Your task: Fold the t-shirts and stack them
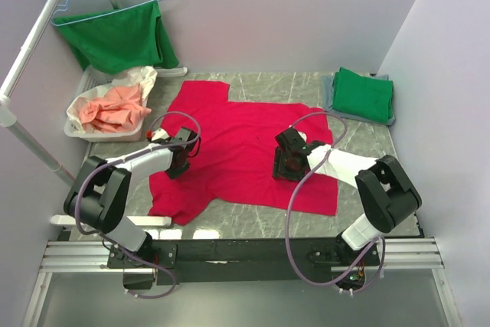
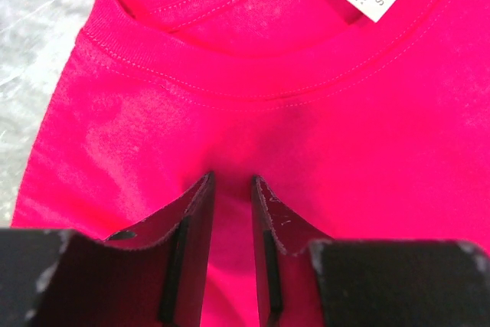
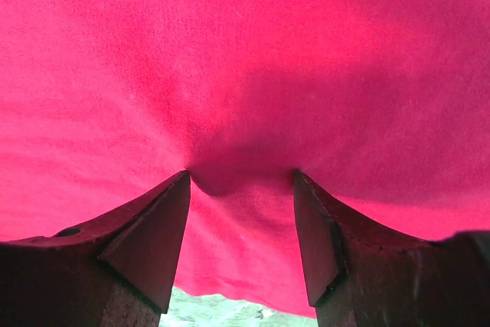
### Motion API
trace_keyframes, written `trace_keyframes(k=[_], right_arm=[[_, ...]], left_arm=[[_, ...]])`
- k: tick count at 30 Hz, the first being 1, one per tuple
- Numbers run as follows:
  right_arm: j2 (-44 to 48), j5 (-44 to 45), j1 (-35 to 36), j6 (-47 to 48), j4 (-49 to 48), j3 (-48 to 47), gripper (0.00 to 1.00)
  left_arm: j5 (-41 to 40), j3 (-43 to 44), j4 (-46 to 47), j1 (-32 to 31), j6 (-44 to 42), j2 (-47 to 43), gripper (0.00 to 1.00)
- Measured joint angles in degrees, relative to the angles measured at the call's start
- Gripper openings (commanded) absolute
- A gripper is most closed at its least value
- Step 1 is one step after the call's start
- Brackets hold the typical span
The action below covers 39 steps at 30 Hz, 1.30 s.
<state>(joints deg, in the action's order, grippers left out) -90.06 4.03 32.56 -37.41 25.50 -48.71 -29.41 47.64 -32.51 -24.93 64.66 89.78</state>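
Your left tool (image 2: 231,181), narrowly parted, and right tool (image 3: 241,178), wide, both touch the crimson-red cotton t-shirt (image 1: 237,132) spread across the table's (image 1: 245,224) middle.

The spread t-shirt (image 1: 237,139) lies at the centre of the table (image 1: 253,223). My left gripper (image 1: 178,165) rests on its left part, my right gripper (image 1: 285,168) on its right part. The folded t-shirts (image 1: 364,96) sit stacked at the far right corner. The basket (image 1: 76,129) sits far left, with a hanging t-shirt (image 1: 119,40) behind it.

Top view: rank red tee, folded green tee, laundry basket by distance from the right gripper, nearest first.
1. Red tee: directly under the right gripper, fingertips on it.
2. Folded green tee: far right corner.
3. Laundry basket: far left, on the opposite side.
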Motion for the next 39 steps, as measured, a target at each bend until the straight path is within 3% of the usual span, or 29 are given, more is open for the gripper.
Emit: trace_keyframes(k=[14,21,25,31,36,39], right_arm=[[4.50,1.11,2.64,-4.50,-3.58,5.18,0.63],[4.87,2.36,3.37,-5.35,2.36,3.23,0.66],[4.87,3.78,2.21,-4.42,8.81,-3.37,0.66],[3.74,4.09,-7.54,-0.61,10.73,-17.62,0.66],[-4.39,4.48,-15.39,2.86,11.56,-28.83,0.67],[-10.71,4.11,-17.64,4.11,10.84,-32.57,0.67]], left_arm=[[0.24,-6.88,-0.66,-0.02,2.14,-7.32,0.33],[1.44,-6.34,-7.34,-0.07,1.44,-9.44,0.41],[0.61,4.55,-12.79,-0.02,-0.66,-7.21,0.43],[-1.27,32.24,-13.81,1.92,-6.56,4.63,0.46],[-1.53,50.64,-13.44,6.51,-11.67,18.60,0.47],[-0.55,56.70,-11.82,9.84,-14.43,26.32,0.47]])
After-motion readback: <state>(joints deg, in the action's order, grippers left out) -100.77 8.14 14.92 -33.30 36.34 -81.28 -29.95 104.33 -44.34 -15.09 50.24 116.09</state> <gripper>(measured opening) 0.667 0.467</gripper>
